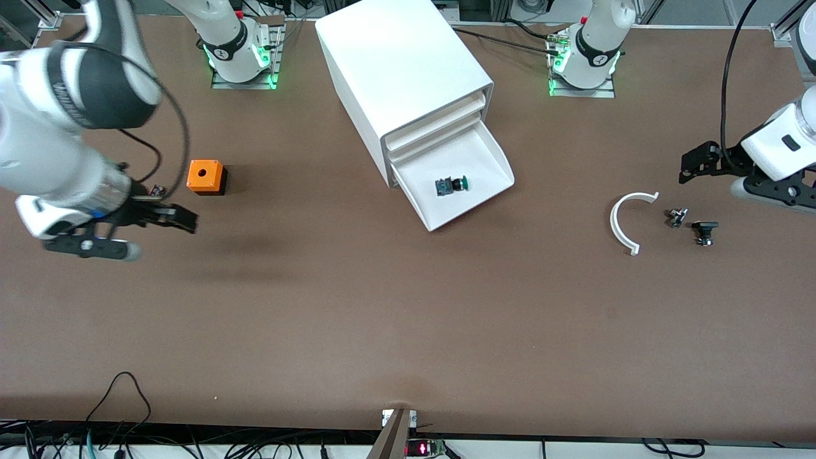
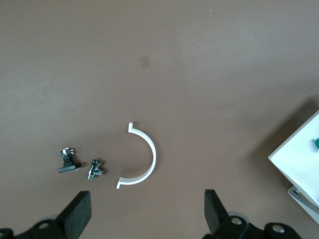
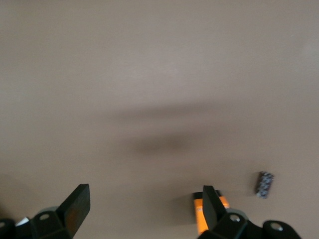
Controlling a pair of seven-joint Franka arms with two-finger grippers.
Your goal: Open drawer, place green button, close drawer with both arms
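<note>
The drawer point(image 1: 475, 167), the bottom one of the white cabinet point(image 1: 401, 70), stands pulled out toward the front camera, and the button point(image 1: 452, 185) lies on its side on the drawer floor, green cap pointing toward my left arm's end of the table, touching nothing else. My right gripper point(image 1: 164, 217) hangs in the air over bare table at my right arm's end, just beside the orange cube point(image 1: 206, 176); its two fingers point(image 3: 75, 209) are spread wide with nothing between them, and in the right wrist view the cube's orange edge point(image 3: 199, 211) shows past one finger, with a small dark speckled part point(image 3: 265, 183) lying apart on the table. My left gripper point(image 1: 701, 162) hangs over the table at my left arm's end, and its fingers point(image 2: 79, 213) are likewise parted and empty. Below it, in the left wrist view, lie a white curved strip point(image 2: 142, 162), a small metal fitting point(image 2: 94, 169) beside it, and a small black part point(image 2: 68, 162) just beside that; a corner of the drawer point(image 2: 299, 164) shows at the edge of that view. In the front view the strip point(image 1: 625, 220) lies nearest the cabinet, then the fitting point(image 1: 676, 217), then the black part point(image 1: 704, 232), all well apart from the drawer.
</note>
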